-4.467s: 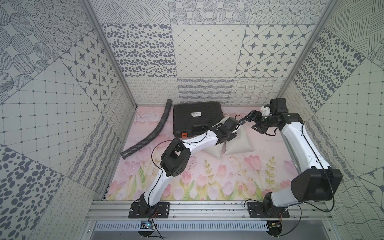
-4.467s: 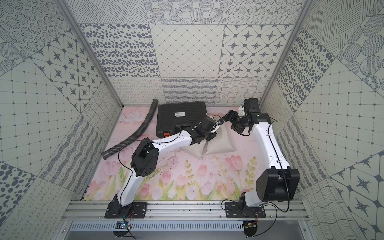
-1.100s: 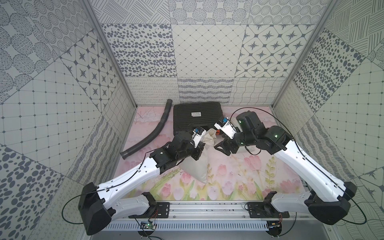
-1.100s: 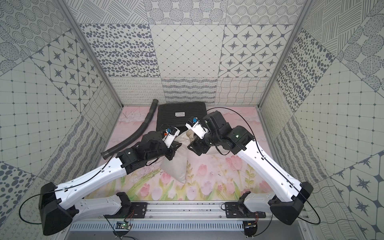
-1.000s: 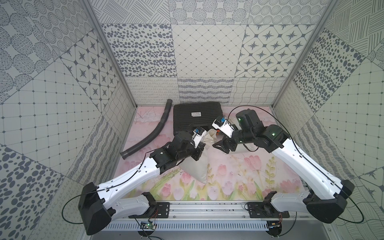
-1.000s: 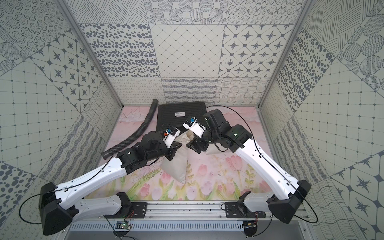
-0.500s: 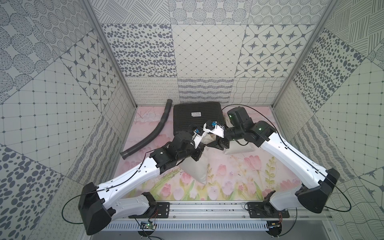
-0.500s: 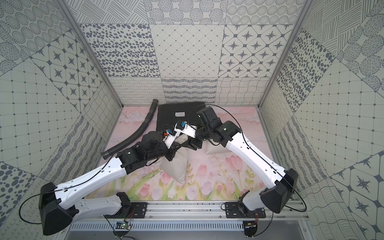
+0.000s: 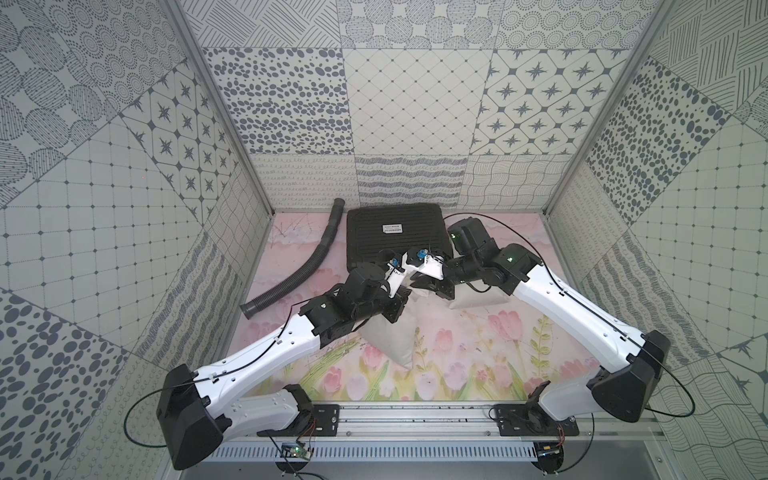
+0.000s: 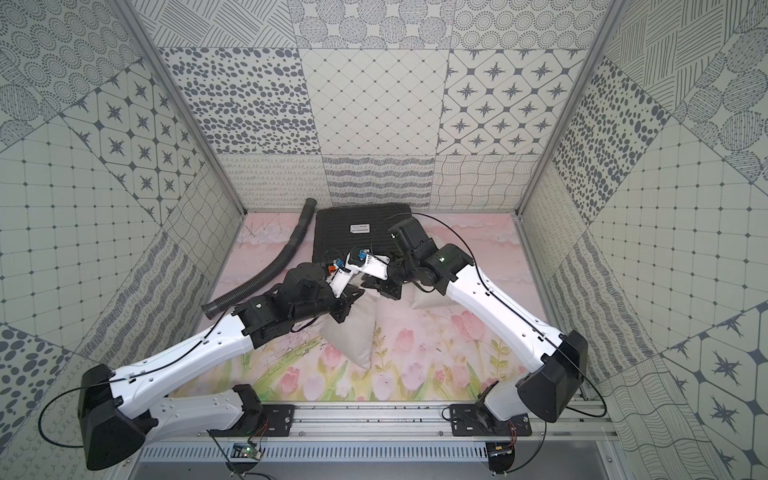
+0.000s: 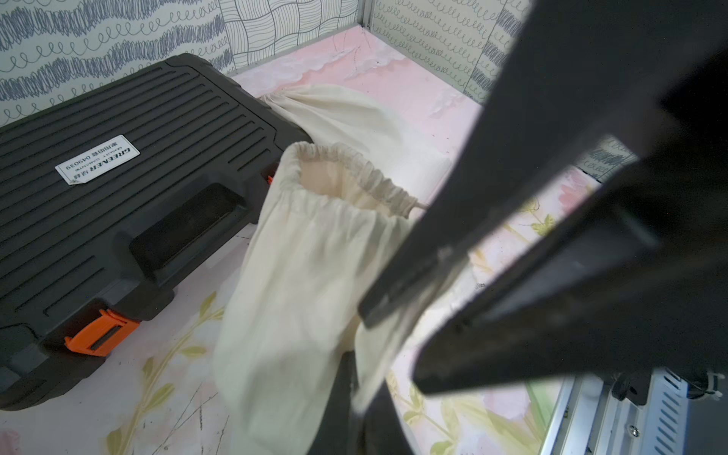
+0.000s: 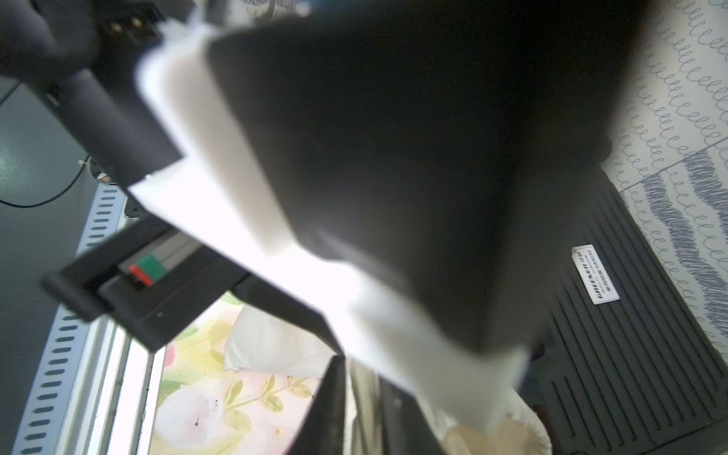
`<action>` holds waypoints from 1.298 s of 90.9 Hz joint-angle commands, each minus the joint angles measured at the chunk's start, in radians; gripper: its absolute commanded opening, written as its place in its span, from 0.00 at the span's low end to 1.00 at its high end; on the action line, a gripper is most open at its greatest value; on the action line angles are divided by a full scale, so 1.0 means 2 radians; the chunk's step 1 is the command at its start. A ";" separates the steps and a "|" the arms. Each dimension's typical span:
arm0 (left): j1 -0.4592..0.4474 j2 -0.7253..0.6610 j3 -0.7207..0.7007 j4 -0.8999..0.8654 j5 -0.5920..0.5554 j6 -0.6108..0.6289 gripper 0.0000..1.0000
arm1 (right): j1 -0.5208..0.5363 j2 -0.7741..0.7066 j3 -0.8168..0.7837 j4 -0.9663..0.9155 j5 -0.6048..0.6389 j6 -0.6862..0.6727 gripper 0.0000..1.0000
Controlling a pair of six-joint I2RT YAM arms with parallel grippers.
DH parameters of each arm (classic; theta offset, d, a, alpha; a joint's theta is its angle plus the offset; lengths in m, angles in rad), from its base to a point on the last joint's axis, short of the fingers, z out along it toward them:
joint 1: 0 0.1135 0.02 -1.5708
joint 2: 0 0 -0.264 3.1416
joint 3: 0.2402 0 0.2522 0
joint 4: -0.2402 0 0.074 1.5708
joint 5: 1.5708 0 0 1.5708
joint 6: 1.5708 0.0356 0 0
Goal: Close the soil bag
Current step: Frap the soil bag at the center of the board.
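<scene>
Pinching the bag (image 11: 307, 268) in left hand (image 11: 356, 378), right hand (image 9: 424, 286) closing beside the mouth (image 11: 338, 173), on what unclear; mouth gapes, cinching apparently not yet done.

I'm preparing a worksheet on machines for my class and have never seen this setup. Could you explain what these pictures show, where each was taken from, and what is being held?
Two white-and-black robot arms, the left arm and the right arm, are bolted to a metal rail. Two pictures look down from above; the others come from a camera on each arm's wrist. On the pink tulip-printed mat lie a black ribbed plastic tool case, a dark grey corrugated hose and a cream cloth sack. The left claw is shut on a cream cloth drawstring bag, holding it up with its mouth open. The right claw is closing beside that mouth; whether it pinches the drawstring is unclear.
</scene>
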 commanded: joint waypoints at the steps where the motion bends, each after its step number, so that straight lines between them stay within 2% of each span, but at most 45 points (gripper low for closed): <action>1: -0.001 -0.002 0.006 0.048 -0.002 0.004 0.00 | 0.004 -0.013 -0.015 0.043 0.021 0.023 0.00; 16: -0.001 -0.007 0.006 0.048 -0.011 0.000 0.00 | 0.002 -0.042 -0.038 0.106 0.054 0.075 0.00; 35: -0.002 -0.027 -0.006 0.043 -0.030 -0.005 0.00 | 0.002 -0.126 -0.103 0.272 0.151 0.241 0.00; 44: -0.001 -0.039 -0.013 0.034 -0.041 -0.008 0.00 | 0.002 -0.144 -0.077 0.302 0.183 0.320 0.00; 54: 0.000 -0.060 -0.021 0.029 -0.057 -0.011 0.00 | 0.010 -0.140 -0.026 0.310 0.210 0.365 0.00; 60: 0.002 -0.073 -0.027 0.028 -0.066 -0.014 0.10 | 0.014 -0.135 0.002 0.314 0.235 0.376 0.00; 66: 0.006 -0.084 -0.031 0.028 -0.072 -0.021 0.27 | 0.017 -0.124 0.034 0.314 0.240 0.382 0.00; 73: 0.009 -0.097 -0.034 0.027 -0.077 -0.025 0.29 | 0.029 -0.106 0.067 0.312 0.242 0.386 0.00; 80: 0.012 -0.110 -0.035 0.025 -0.084 -0.030 0.38 | 0.044 -0.090 0.088 0.310 0.246 0.388 0.00; 83: 0.011 -0.117 -0.035 0.026 -0.089 -0.033 0.49 | 0.050 -0.085 0.095 0.310 0.248 0.388 0.00; 90: 0.011 -0.138 -0.033 0.033 -0.096 -0.038 0.86 | 0.063 -0.074 0.111 0.308 0.251 0.389 0.00; 93: 0.011 -0.145 -0.030 0.039 -0.098 -0.035 0.94 | 0.066 -0.070 0.119 0.304 0.250 0.391 0.00; 105: 0.012 -0.139 0.005 0.069 -0.096 -0.003 0.96 | 0.074 -0.061 0.145 0.285 0.254 0.398 0.00; 118: 0.012 -0.068 0.071 0.111 -0.076 0.026 0.96 | 0.077 -0.046 0.178 0.263 0.259 0.395 0.00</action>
